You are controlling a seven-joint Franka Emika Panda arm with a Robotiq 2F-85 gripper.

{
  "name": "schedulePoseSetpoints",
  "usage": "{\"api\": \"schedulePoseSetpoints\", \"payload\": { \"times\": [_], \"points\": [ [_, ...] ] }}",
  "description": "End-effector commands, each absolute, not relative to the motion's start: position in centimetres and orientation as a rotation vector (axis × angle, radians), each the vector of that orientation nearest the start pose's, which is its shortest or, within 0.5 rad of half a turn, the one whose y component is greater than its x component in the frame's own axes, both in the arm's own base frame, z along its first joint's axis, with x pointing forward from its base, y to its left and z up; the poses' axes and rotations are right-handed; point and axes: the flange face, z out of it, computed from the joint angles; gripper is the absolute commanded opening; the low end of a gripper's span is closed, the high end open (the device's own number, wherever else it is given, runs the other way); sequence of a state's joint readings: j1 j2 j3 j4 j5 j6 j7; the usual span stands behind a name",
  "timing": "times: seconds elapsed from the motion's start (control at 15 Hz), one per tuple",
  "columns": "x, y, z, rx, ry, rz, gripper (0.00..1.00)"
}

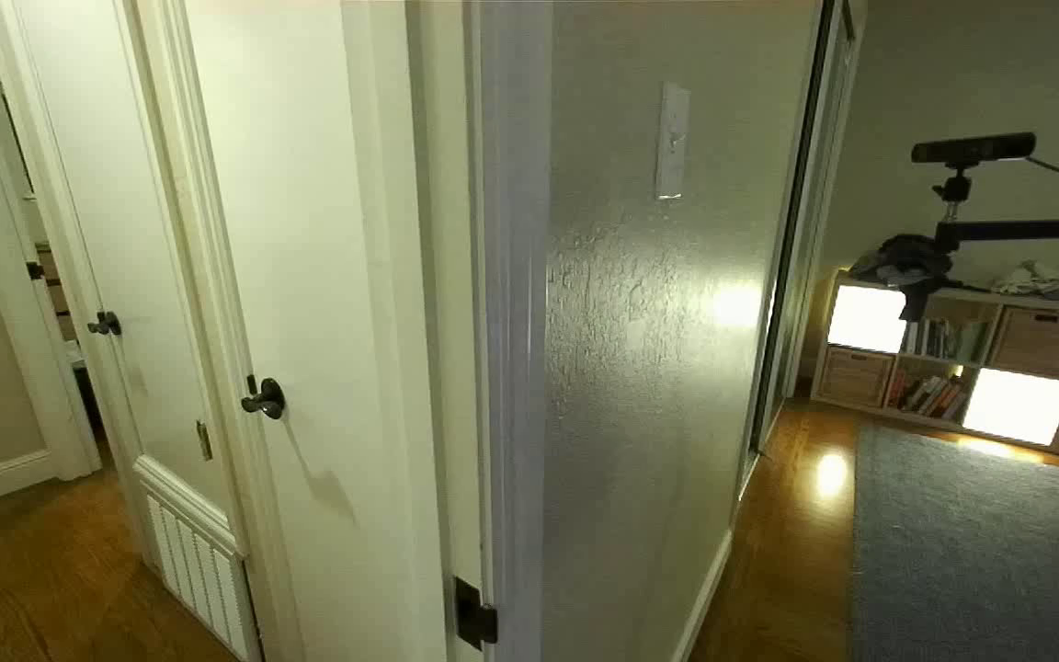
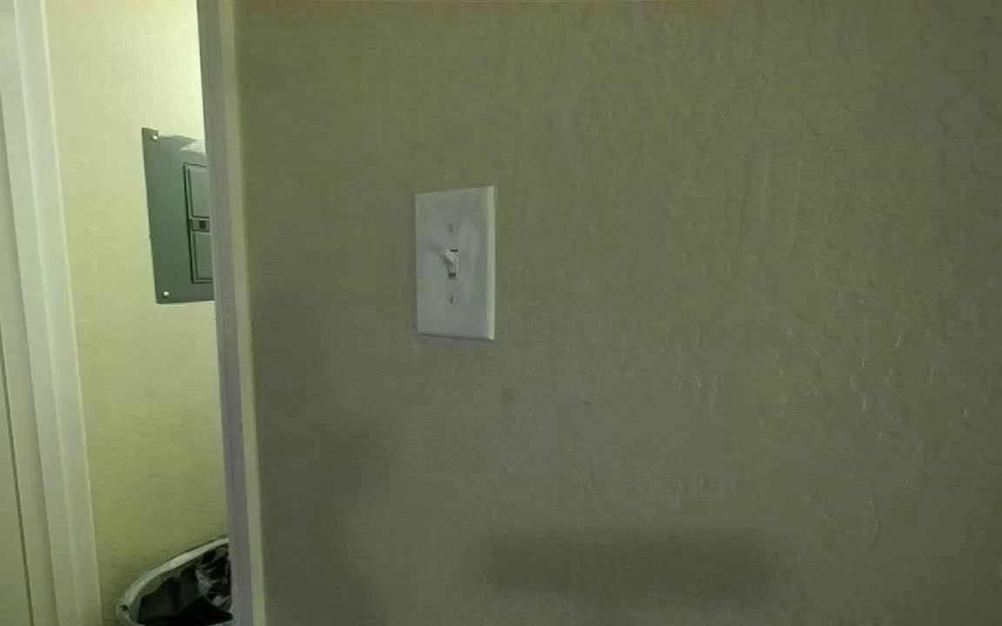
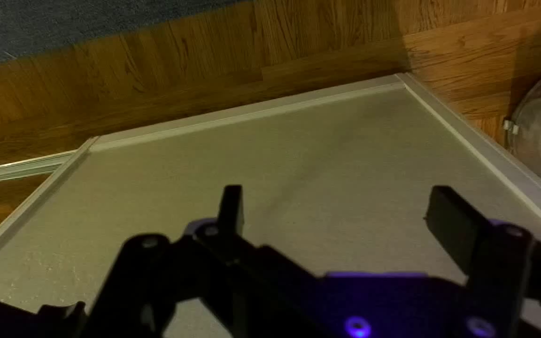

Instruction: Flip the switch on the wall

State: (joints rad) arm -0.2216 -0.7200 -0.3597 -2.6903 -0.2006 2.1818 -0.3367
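Observation:
The switch is a small upright white plate on the wall, seen in both exterior views (image 1: 673, 152) (image 2: 470, 296). Its short toggle lever (image 2: 450, 258) sticks out at the plate's middle and appears tilted up. The wall (image 2: 684, 304) is grey-white with a bumpy texture; it also fills the middle of the wrist view (image 3: 233, 159). My gripper (image 3: 337, 202) shows only in the wrist view. Its two black fingers are wide apart with nothing between them, in front of the wall. The switch is out of the wrist view, and the gripper is out of both exterior views.
White doors with dark knobs (image 1: 265, 399) and a door frame (image 1: 516, 322) stand beside the wall. A camera on a black arm (image 1: 975, 149), a cube shelf (image 1: 943, 363) and a grey rug (image 1: 962, 542) are at the right. A grey metal panel (image 2: 175, 217) shows through the doorway.

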Motion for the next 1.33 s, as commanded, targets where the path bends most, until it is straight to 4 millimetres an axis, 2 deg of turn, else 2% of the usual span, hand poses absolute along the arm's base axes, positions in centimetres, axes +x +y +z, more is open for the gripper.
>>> {"api": "schedulePoseSetpoints", "payload": {
  "times": [0.0,0.93,1.07,1.27],
  "points": [
    [29.3,-19.9,45.0,-3.146,0.129,-0.309,1.0],
    [29.4,-19.9,45.0,-3.141,0.125,-0.308,1.0],
    [29.8,-19.6,44.8,-3.124,0.088,-0.308,1.0],
    [31.2,-17.8,44.5,-3.084,-0.027,-0.333,1.0]
  ]
}}
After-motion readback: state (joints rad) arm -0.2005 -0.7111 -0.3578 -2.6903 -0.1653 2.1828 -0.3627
